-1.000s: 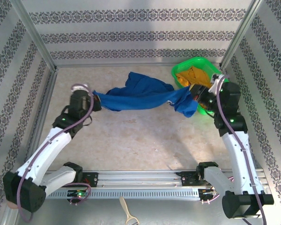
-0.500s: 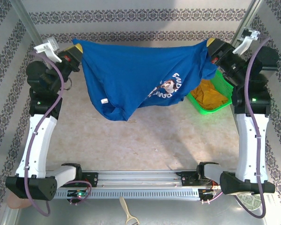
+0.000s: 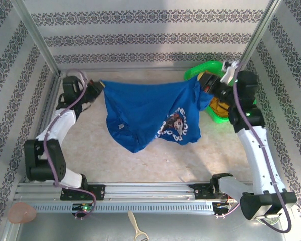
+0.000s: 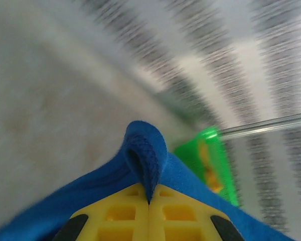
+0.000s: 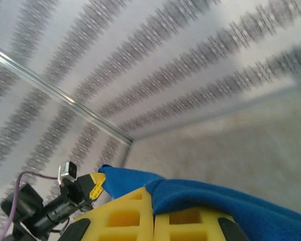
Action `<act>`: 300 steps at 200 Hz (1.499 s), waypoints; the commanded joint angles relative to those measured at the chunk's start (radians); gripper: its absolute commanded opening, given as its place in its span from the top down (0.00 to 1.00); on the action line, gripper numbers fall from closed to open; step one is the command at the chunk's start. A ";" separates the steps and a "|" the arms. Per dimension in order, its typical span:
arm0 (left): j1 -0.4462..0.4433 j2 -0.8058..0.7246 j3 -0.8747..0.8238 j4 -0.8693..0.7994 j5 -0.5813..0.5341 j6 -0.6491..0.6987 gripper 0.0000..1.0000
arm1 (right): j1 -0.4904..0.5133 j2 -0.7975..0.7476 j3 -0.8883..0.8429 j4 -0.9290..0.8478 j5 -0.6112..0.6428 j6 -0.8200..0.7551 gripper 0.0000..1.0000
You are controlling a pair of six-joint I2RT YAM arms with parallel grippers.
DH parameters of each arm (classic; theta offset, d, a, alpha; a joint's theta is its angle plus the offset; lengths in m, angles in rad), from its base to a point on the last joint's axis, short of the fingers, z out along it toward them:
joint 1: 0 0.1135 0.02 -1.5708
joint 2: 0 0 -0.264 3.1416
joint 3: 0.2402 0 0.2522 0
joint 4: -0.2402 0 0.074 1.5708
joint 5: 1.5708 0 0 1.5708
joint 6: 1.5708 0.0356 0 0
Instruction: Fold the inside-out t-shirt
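now my left end effector (image 3: 98, 91) and right end effector (image 3: 205, 83) are each clamped tight on an upper corner of the inside-out t-shirt (image 3: 145, 110), which hangs spread between them over the desk (image 3: 140, 163), its right end near the green basket (image 3: 199, 69).

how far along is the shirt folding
Done: the blue t-shirt is lifted and spread open. In hand: the left gripper and right gripper are each shut on an end of its upper edge, holding it stretched between them, with the lower part sagging. Left: laying it flat and every fold; none shows yet.
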State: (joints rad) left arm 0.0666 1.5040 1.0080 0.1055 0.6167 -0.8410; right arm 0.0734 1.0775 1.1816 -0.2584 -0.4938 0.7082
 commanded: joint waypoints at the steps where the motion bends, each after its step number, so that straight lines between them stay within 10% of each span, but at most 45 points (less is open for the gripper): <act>1: -0.017 0.076 -0.020 -0.032 -0.012 0.073 0.90 | 0.020 -0.013 -0.150 0.104 0.097 -0.024 1.00; 69: -0.123 0.038 -0.104 -0.142 -0.194 0.179 0.49 | 0.020 0.028 -0.335 0.211 0.148 -0.055 1.00; 129: -0.395 0.020 -0.163 -0.248 -0.554 0.230 0.52 | 0.020 0.058 -0.308 0.215 0.151 -0.068 1.00; 273: -0.410 0.304 0.022 -0.206 -0.601 0.228 0.53 | 0.020 0.027 -0.233 0.180 0.120 -0.058 1.00; 300: -0.409 0.344 0.071 -0.207 -0.588 0.236 0.76 | 0.020 0.017 -0.217 0.169 0.115 -0.055 1.00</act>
State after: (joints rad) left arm -0.3344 1.8145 1.0290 -0.1123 0.0406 -0.6235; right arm 0.0879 1.1191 0.9195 -0.0868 -0.3599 0.6552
